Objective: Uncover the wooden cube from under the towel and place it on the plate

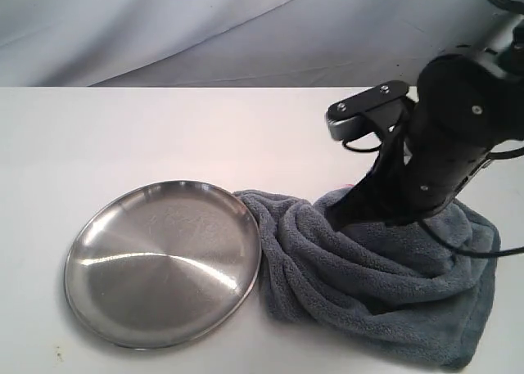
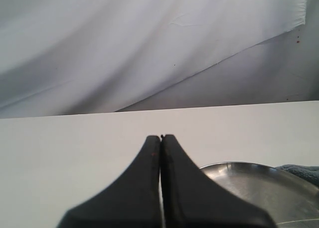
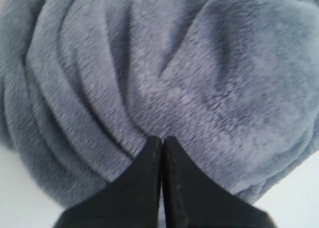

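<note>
On the table (image 1: pixel 147 137), the towel (image 1: pixel 385 284) is heaped against the right rim of the plate (image 1: pixel 164 263), nearer the right arm. The right claw (image 3: pixel 161 138) is pressed together, its tips moving in the air above the heap, and the left claw (image 2: pixel 161 137) is likewise pressed together beside the plate. The cube is not seen and is judged to be hidden under the heap, below the right claw.

White table (image 1: pixel 123 137): steel plate (image 1: pixel 164 263) beside towel (image 1: pixel 360 284)

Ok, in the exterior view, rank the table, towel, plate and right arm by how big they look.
Largest to smallest:
table
towel
plate, though towel and plate look close
The right arm is cut off by the frame and may be nearer the camera, so I won't rank it.
</note>
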